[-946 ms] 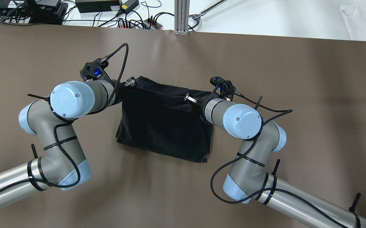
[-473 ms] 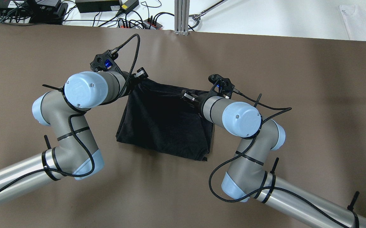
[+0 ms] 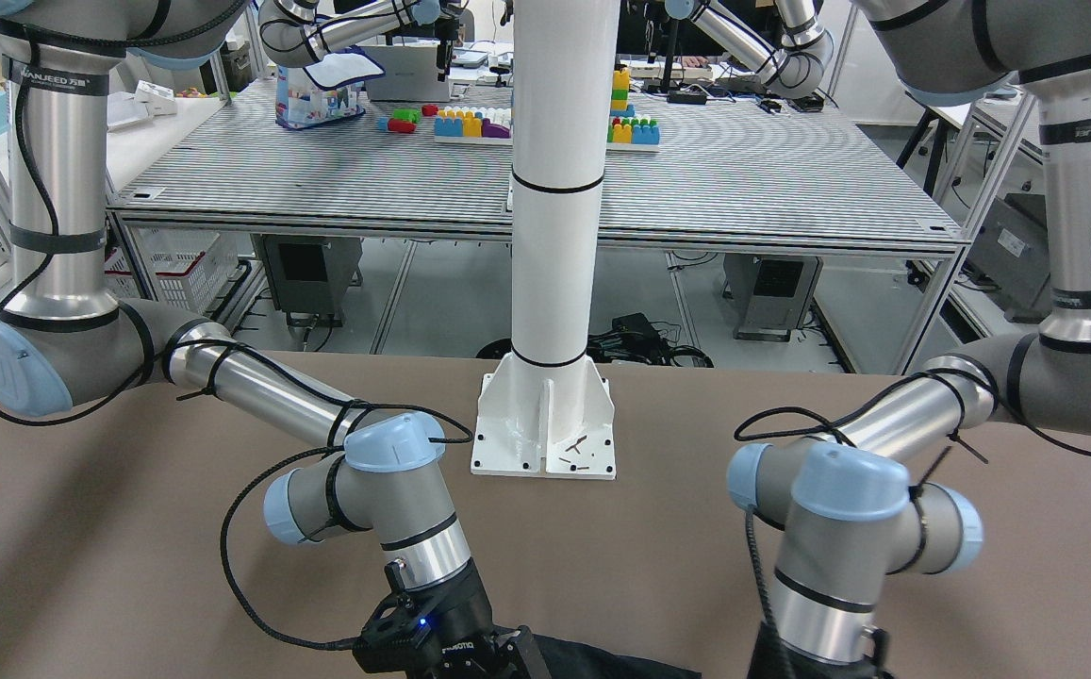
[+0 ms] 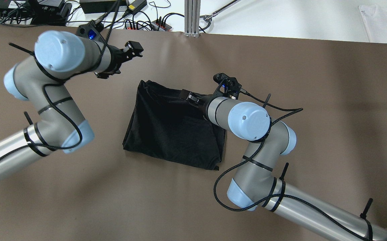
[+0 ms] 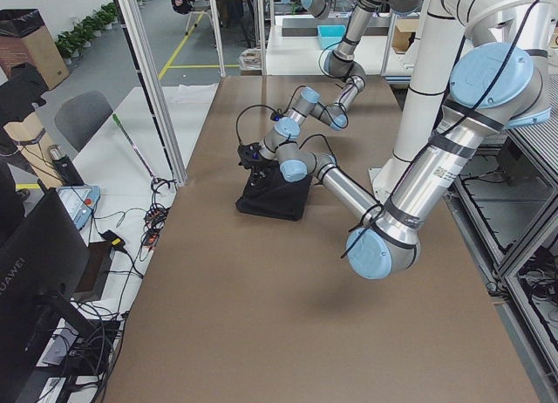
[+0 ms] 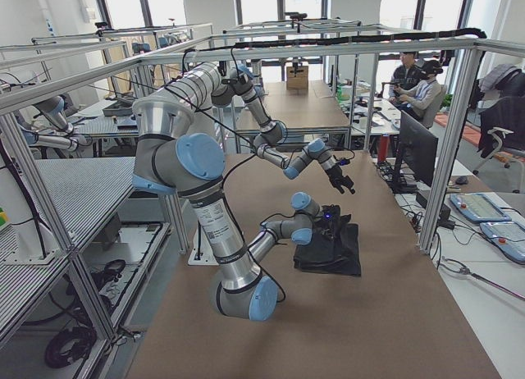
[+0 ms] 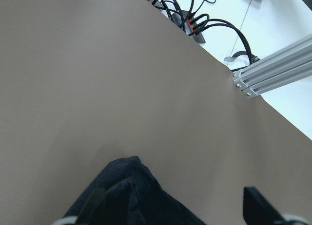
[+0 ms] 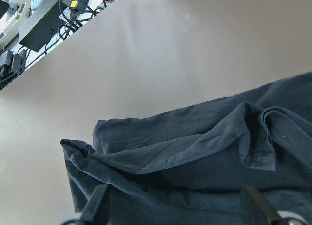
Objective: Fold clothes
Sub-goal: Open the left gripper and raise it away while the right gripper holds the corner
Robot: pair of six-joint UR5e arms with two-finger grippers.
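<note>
Overhead cam: behind the robot, high, looks forward and down on the middle part of the counter (image 4: 313,83). Front cam: across the counter, faces back at the white pole (image 3: 554,189). Two end cams sit far off at opposite ends, looking lengthwise. Wrist cams: very close, low, aimed toward the counter edge away from the robot. All views share the black cloth (image 4: 173,134); front cam catches only a sliver.

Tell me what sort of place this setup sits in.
Probably a robotics lab: other robot arms stand at a neighbouring bench, aluminium frames enclose the stations, and people sit by a monitor.
</note>
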